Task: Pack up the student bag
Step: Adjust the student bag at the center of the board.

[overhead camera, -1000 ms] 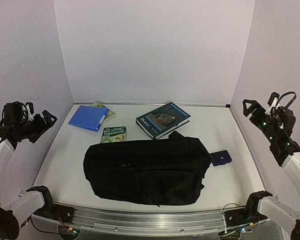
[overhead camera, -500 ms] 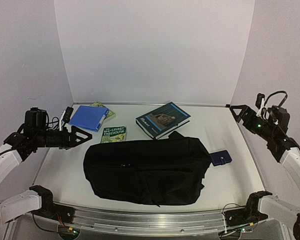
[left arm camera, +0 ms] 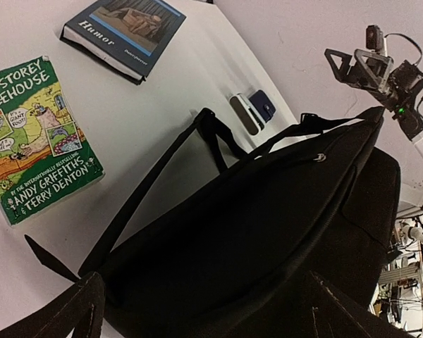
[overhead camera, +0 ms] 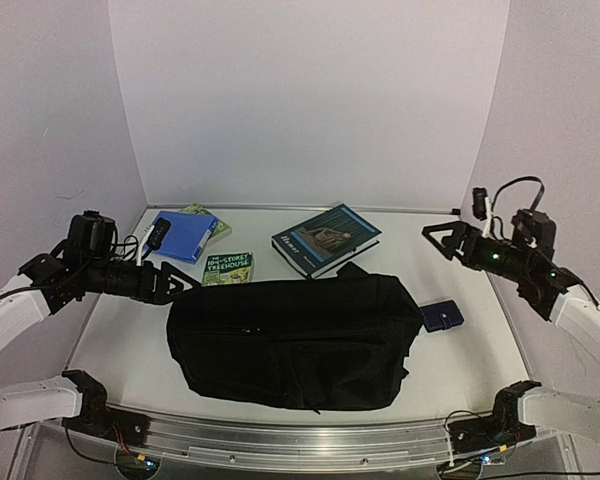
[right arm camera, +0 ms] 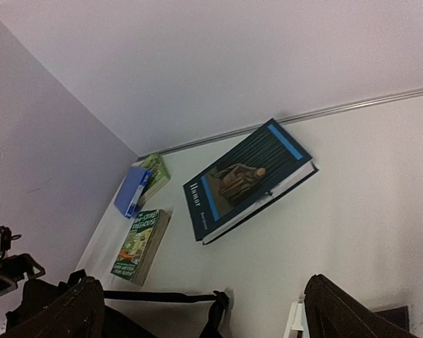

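Student bag (overhead camera: 295, 340) lies flat on the white table (overhead camera: 480, 360), its long side running left to right, in the middle and toward the near edge. It is black, soft and slumped, and a black strap (left arm camera: 148, 190) trails from its far side onto the tabletop.

A small dark-blue pouch (overhead camera: 442, 316) sits just beside its right end. Behind it lies a dark hardback titled "Humor" (overhead camera: 325, 238). Near its far left corner lies a green Treehouse paperback (overhead camera: 228, 268). Farther back on the left, a blue folder (overhead camera: 177, 236) rests on top of another green book (overhead camera: 208, 218).

The left gripper (overhead camera: 170, 265) hovers low over the table, near the far left corner of the black fabric and pointing toward it. Its jaws are spread wide with nothing between them. The right gripper (overhead camera: 440, 240) hangs in the air over the right side of the table, aimed inward. Its jaws are also spread fully and hold nothing.
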Available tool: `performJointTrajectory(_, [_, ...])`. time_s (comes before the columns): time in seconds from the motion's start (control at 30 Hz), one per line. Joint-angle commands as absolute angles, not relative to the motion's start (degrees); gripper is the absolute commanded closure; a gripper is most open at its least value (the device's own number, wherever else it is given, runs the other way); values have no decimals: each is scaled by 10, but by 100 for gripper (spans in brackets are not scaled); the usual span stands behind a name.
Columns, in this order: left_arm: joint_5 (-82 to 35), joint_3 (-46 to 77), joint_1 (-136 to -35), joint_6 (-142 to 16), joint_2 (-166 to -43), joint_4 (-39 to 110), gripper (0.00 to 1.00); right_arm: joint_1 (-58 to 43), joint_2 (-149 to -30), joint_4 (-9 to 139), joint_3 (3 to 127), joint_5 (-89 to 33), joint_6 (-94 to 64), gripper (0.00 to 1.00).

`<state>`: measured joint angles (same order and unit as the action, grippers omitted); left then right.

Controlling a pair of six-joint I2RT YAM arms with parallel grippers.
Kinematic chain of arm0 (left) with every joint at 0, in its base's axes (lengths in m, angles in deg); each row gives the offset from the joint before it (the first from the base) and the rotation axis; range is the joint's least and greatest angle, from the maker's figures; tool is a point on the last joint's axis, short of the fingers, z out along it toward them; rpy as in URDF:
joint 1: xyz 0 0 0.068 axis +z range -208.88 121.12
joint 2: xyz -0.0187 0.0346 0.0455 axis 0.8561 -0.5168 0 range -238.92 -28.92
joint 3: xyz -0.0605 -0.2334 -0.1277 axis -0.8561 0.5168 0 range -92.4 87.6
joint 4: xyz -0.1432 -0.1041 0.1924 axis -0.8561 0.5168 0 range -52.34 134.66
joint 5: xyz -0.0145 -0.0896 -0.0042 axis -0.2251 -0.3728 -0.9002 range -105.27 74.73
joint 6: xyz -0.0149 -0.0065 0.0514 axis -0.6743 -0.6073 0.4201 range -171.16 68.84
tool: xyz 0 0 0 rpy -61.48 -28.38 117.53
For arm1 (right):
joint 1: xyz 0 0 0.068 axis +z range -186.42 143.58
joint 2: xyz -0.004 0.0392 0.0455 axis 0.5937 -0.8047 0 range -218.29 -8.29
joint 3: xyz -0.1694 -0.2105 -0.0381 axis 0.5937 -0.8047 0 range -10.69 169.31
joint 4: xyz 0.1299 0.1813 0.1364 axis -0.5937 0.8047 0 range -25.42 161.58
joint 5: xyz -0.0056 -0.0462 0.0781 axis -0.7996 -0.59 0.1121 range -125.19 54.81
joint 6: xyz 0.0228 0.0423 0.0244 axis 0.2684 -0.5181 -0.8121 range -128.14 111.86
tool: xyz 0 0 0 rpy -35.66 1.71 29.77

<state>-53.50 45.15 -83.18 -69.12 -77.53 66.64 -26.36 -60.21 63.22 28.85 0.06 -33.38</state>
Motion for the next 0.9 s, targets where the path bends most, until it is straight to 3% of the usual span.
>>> performJointTrajectory(0.0, [-520, 410, -841, -652, -814, 668, 4, -142, -645, 613, 330, -10, -310, 2])
performJointTrajectory(0.17, [-513, 412, -843, -644, -824, 644, 5, -102, -664, 615, 358, 6, -305, 2])
performJointTrajectory(0.37, [-503, 420, -843, -677, -872, 607, 20, -92, -640, 628, 374, 68, -305, 2])
performJointTrajectory(0.5, [-481, 419, -843, -692, -900, 585, 24, -83, -620, 663, 369, 84, -299, 2])
performJointTrajectory(0.87, [-426, 431, -843, -712, -960, 516, 25, -61, -679, 709, 351, -44, -309, 6])
